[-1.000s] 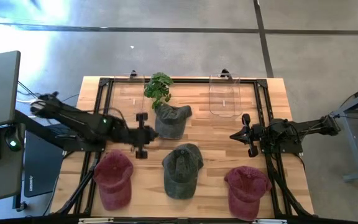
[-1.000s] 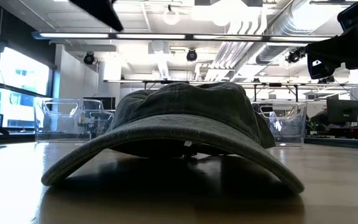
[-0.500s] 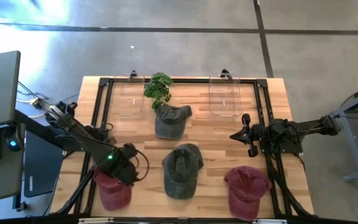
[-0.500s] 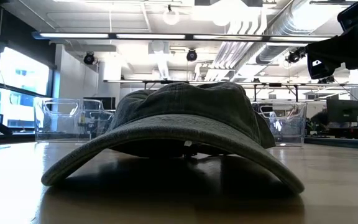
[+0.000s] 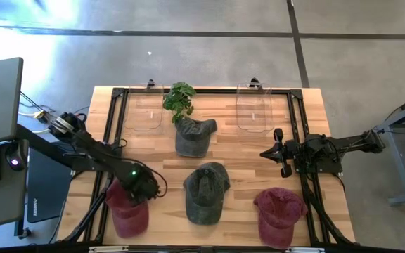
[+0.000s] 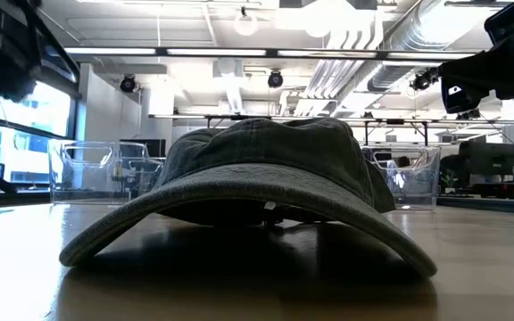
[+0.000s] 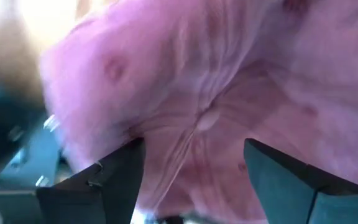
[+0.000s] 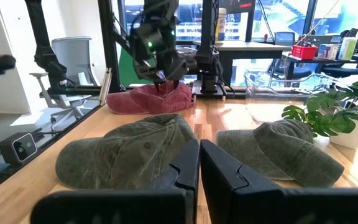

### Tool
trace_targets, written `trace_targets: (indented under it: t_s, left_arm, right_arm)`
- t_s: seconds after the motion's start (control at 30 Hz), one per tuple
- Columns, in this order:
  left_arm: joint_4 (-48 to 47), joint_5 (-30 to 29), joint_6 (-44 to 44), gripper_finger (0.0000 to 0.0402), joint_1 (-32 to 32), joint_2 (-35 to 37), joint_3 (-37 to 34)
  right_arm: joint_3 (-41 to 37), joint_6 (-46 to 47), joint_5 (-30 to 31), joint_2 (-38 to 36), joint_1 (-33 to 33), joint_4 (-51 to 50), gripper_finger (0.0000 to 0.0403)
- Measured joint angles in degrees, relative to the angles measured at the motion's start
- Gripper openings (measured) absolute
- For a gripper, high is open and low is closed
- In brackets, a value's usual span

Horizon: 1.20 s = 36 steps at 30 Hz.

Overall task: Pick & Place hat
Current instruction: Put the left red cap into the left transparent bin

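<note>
Wooden slats make up the bench (image 5: 230, 158), framed by black rails in the high view. Four caps lie on it. One red hat (image 5: 127, 207) sits at about 7 o'clock near the front edge, and the left gripper (image 5: 145, 187) is directly over its crown; in the left wrist view its fingers (image 7: 104, 180) stand apart, with the red fabric filling the space between them, not yet clamped. A grey-green hat (image 5: 206, 192) lies at 6 o'clock in the front middle and fills the low view. A second red hat (image 5: 278, 213) rests at 5 o'clock. Another grey-green hat (image 5: 192, 135) lies near the centre, toward 12 o'clock, touching a small potted plant (image 5: 178, 100) just behind it. Two clear plastic bins (image 5: 252, 111) stand along the far edge at 11 and 1 o'clock. The right gripper (image 5: 279, 152) waits at 3 o'clock above the bench, well apart from every hat, its fingers (image 8: 225, 165) pressed nearly together with nothing between them.
</note>
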State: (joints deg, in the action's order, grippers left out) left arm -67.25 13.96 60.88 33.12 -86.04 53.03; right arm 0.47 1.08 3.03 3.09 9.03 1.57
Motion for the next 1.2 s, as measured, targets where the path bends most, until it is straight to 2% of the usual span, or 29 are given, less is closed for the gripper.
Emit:
trace_targets:
  t_s: [0.13, 0.27, 0.57, 0.7, 0.77, 0.87, 0.97, 1.1, 1.2]
  left_arm:
    - [7.64, -0.8, -2.26, 0.0247, -1.55, -0.48, -3.08]
    - [12.7, -4.3, -2.83, 0.0203, -1.61, -0.41, -4.96]
    - [13.82, -5.95, -5.16, 0.0099, 0.53, -3.22, -7.03]
    - [14.68, -4.42, -5.16, 0.0022, 0.68, -4.9, -6.97]
    - [14.08, -3.46, -5.1, 0.001, 0.6, -4.98, -6.54]
    - [9.58, -2.92, -6.33, 0.0005, 0.16, -5.12, -2.73]
    - [-0.3, -3.75, -8.78, 0.0003, -0.54, -4.38, 3.55]
    - [-13.23, -9.55, -10.54, 0.0001, -1.67, -3.29, 15.03]
    - [-19.41, -15.32, -9.91, 0.0001, -1.79, -1.52, 24.0]
  right_arm:
    - [0.0, 0.0, 0.0, -0.04, 0.01, 0.08, 0.0012]
    - [-0.01, 0.0, 0.07, -0.04, 0.01, 0.39, 0.0012]
    - [0.0, 0.0, 0.07, -0.09, 0.01, 0.65, 0.0012]
    - [0.0, 0.0, 0.06, -0.09, 0.01, 0.68, 0.0012]
    - [-0.01, 0.0, 0.06, -0.09, 0.01, 0.69, 0.0012]
    - [-0.02, 0.0, 0.05, -0.09, 0.01, 0.71, 0.0012]
    - [-0.02, 0.0, 0.04, -0.09, 0.01, 0.72, 0.0012]
    - [-0.02, 0.0, 0.05, -0.09, 0.0, 0.76, 0.0012]
    - [-0.02, 0.0, 0.05, -0.09, 0.01, 0.76, 0.0012]
